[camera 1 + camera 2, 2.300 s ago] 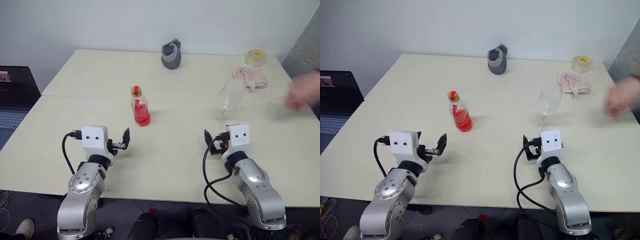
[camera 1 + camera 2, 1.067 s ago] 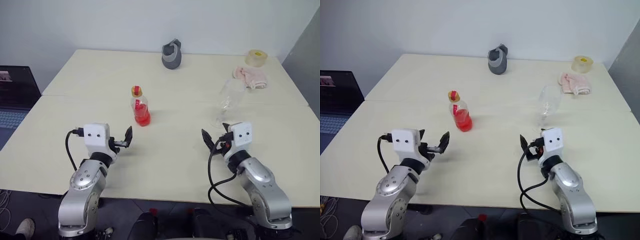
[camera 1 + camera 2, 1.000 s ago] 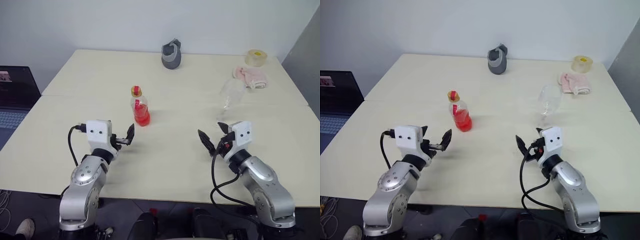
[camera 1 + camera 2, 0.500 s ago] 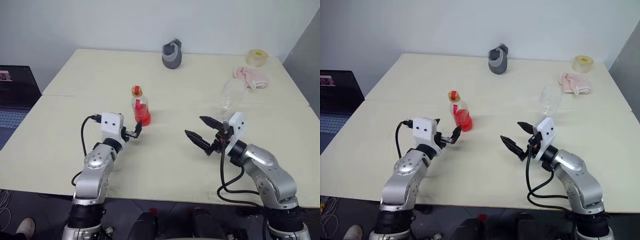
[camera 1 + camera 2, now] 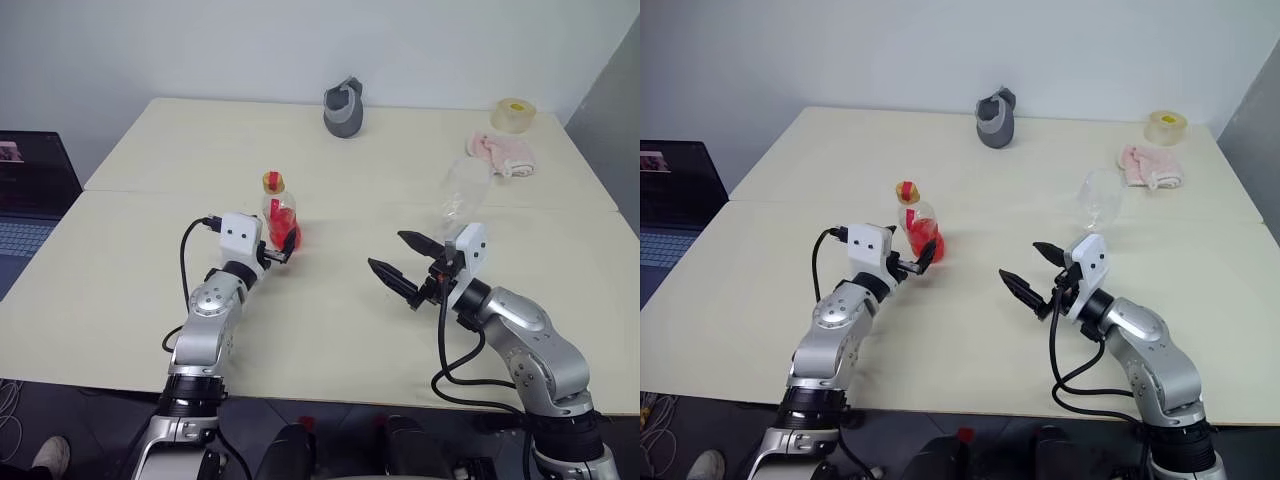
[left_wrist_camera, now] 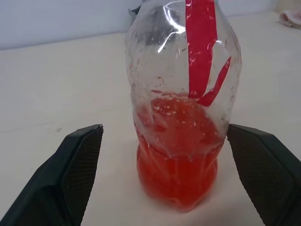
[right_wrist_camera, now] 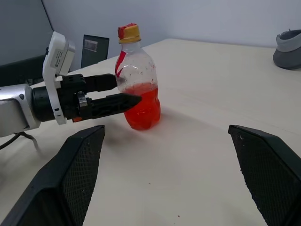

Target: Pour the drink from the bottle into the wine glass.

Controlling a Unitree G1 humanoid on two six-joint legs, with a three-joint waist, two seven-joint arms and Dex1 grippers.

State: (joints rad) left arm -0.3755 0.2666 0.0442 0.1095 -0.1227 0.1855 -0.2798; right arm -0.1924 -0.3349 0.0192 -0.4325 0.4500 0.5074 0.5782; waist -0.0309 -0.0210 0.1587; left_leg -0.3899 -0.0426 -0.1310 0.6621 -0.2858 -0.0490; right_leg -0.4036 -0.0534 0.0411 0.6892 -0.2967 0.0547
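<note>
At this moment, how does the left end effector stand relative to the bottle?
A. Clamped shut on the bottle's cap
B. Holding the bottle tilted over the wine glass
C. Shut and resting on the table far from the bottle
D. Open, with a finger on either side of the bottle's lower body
D: the left end effector is open, its fingers flanking the upright bottle, with a gap visible on each side.

Small squat clear plastic bottle point(image 5: 281, 219) stands upright on the pale table point(image 5: 330, 320), left of centre, between the open fingers of the left claw point(image 5: 281, 250). Tall clear stemmed wine glass point(image 5: 459, 196) stands well right of it, just behind the right claw point(image 5: 400, 262). Grey cup-like object point(image 5: 343, 108), tape roll point(image 5: 512, 114) and pink cloth point(image 5: 503, 153) lie along the far edge.
</note>
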